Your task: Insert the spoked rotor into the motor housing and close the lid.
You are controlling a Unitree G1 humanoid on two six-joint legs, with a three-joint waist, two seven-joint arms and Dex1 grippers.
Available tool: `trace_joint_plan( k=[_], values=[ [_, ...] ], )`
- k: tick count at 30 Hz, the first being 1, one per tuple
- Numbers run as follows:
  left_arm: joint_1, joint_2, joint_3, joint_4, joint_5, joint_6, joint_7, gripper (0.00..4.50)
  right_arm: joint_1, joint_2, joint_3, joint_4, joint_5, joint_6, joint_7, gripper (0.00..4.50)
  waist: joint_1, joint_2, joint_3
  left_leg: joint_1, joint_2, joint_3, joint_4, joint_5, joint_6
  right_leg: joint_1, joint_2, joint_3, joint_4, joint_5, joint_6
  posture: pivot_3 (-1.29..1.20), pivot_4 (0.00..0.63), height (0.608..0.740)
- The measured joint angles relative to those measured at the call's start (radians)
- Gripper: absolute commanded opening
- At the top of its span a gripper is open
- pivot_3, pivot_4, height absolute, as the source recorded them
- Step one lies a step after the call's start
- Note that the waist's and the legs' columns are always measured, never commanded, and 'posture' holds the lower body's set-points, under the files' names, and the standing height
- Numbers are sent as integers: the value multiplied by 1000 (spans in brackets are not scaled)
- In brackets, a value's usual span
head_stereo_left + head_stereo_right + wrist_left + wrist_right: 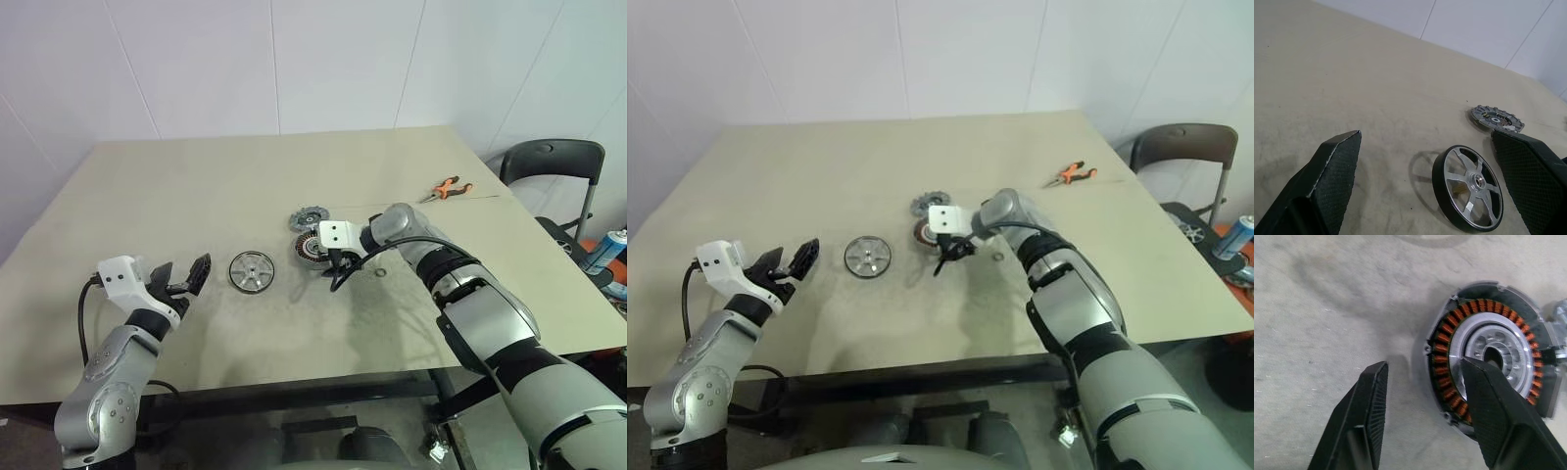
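Nearest in the head views, low at the left edge of the beige table (196,186), the left gripper (186,277) of two black fingers stands level with its jaws spread wide and nothing between them. Just beside it, toward the table's middle, lies the spoked rotor, a shiny silver flat round disc with a dark rim and spoke cut-outs. Further right sits the motor housing (308,249), a round dark-rimmed metal puck ringed with copper-coloured windings, partly covered by the right gripper (336,266), which points down and leftward at it. Just behind the housing rests the lid, a small dull dark-grey toothed wheel, touching or nearly touching the housing. Orange-handled pliers (448,188) lie well apart near the table's far right edge; a black chair (554,162) stands beyond that corner. Left wrist view: both black textured fingers (1334,166) stand far apart, empty, with the spoked rotor flat on the table between and beyond them, and the lid (1493,117) further off. Right wrist view: the jaws are partly open, one finger (1369,406) over bare table outside the housing's (1488,357) rim, the other across its windings and pale hub; whether either pad presses the housing cannot be told.
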Motion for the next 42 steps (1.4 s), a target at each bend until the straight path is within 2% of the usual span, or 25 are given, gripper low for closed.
trace_joint_plan(
  k=[4, 7, 10, 14, 16, 19, 33, 39, 42],
  values=[
    [0, -6, -4, 1, 1, -6, 0, 4500, 0, 0, -7, 6, -1, 1, 0, 2631, 0, 0, 0, 0, 0, 0, 0, 0, 0, 0, 0, 0, 0, 0, 0, 0, 0, 740],
    [0, -12, -6, 3, 3, -9, 0, 4500, 0, -1, -10, 5, -1, -5, 17, 2071, 1, 0, 0, 0, 0, 0, 0, 0, 0, 0, 0, 0, 0, 0, 0, 0, 0, 740],
    [-6, -17, -5, 8, 6, -10, 3, 4500, 0, -1, -10, 4, -10, -20, 24, 1129, 1, 0, 0, 0, 0, 0, 0, 0, 0, 0, 0, 0, 0, 0, 0, 0, 0, 740],
    [-12, -17, -4, 17, 8, -12, 5, 4500, 1, 1, -9, 4, -24, -24, 11, 1129, 1, 0, 0, 1, 0, 0, 0, 0, 0, 1, 0, 0, 1, 0, 0, 0, 0, 740],
    [-14, -17, -4, 19, 10, -12, 5, 4500, 2, 2, -9, 3, -28, -26, 9, 789, 0, 0, 0, 1, 0, 0, 0, 0, -1, 1, 0, 0, 1, 0, 0, 0, 0, 740],
    [-15, -18, -4, 21, 13, -12, 6, 4500, 2, 3, -7, 0, -42, -39, 11, 25, 0, -1, -1, 2, 0, 0, 0, 0, -1, 2, 0, 0, 1, 0, 0, 0, 0, 740],
    [-34, -34, -6, 27, 30, -15, 6, 4500, 11, 7, -16, -6, -74, -24, -6, 25, 1, 0, -1, 3, 0, 0, 2, 1, -2, 2, 0, 0, 3, 1, -2, 0, 0, 740],
    [-39, -36, -7, 34, 32, -15, 2, 4500, 12, -12, -63, -81, -6, 89, 164, 25, 2, 0, -1, 0, 0, -1, 1, 1, -2, -1, 0, 0, 3, 1, -1, 0, 0, 740],
    [-45, -39, -19, 47, 34, -15, 0, 4500, 61, -82, -71, -280, 44, 168, 302, 25, 8, 0, 0, -1, 0, -2, 1, 1, -2, -1, 0, 0, 2, 1, -1, 0, 0, 740]
  ],
)
